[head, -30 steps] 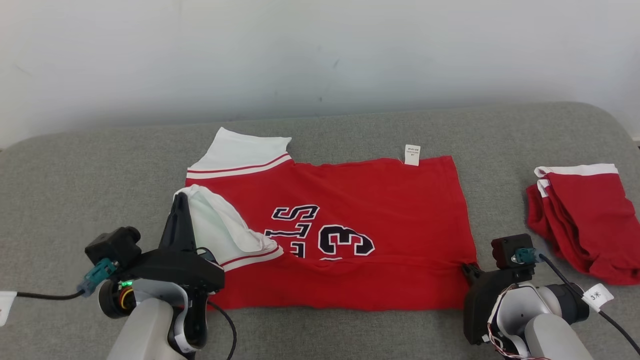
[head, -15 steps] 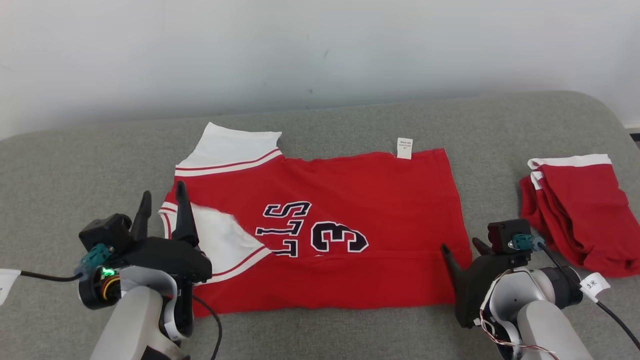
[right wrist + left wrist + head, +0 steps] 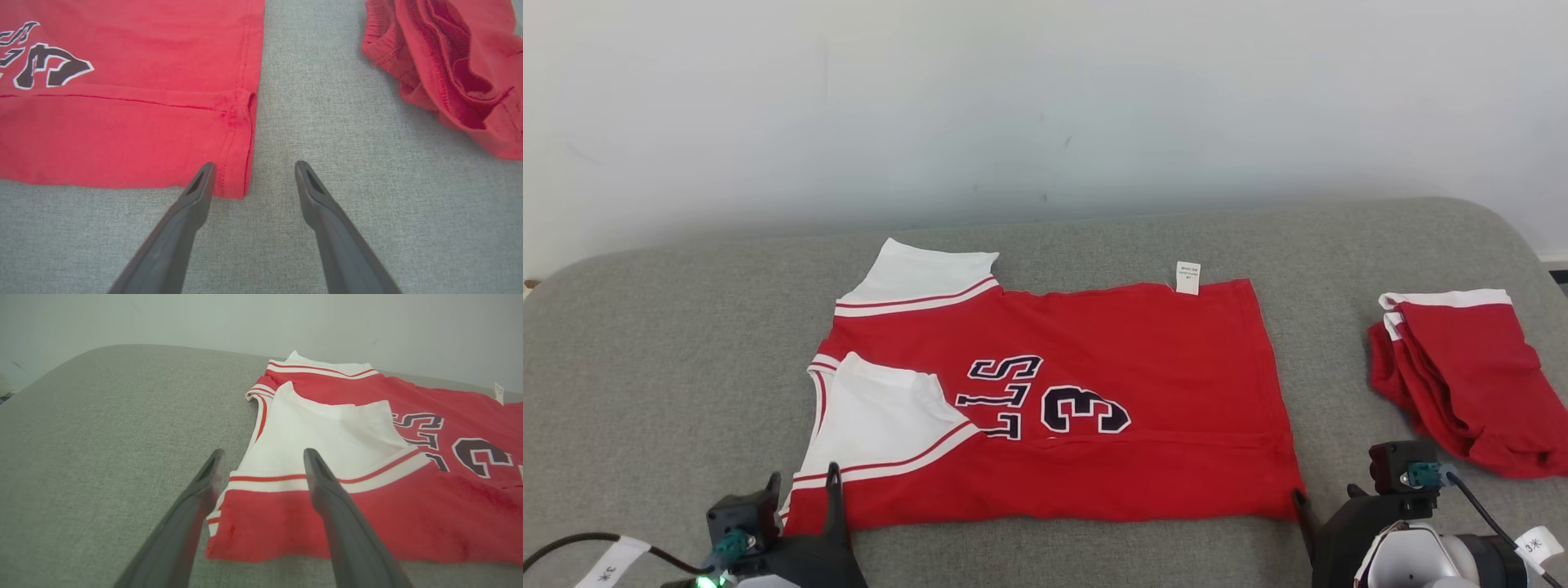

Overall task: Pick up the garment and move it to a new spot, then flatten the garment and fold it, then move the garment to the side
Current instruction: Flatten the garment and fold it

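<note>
Jersey: the red jersey point(image 3: 1111, 359) lies flat on the grey upholstered surface point(image 3: 670, 351), its near edge folded over and a white sleeve point(image 3: 874, 416) turned onto it at the left end.
Left gripper point(image 3: 263, 453): fingers spread apart, empty, over the jersey's near left corner.
Right gripper point(image 3: 254, 164): fingers apart, empty, at the near right corner.
Red bundle point(image 3: 1470, 376): folded cloth, off to the right, apart from the jersey.
</note>
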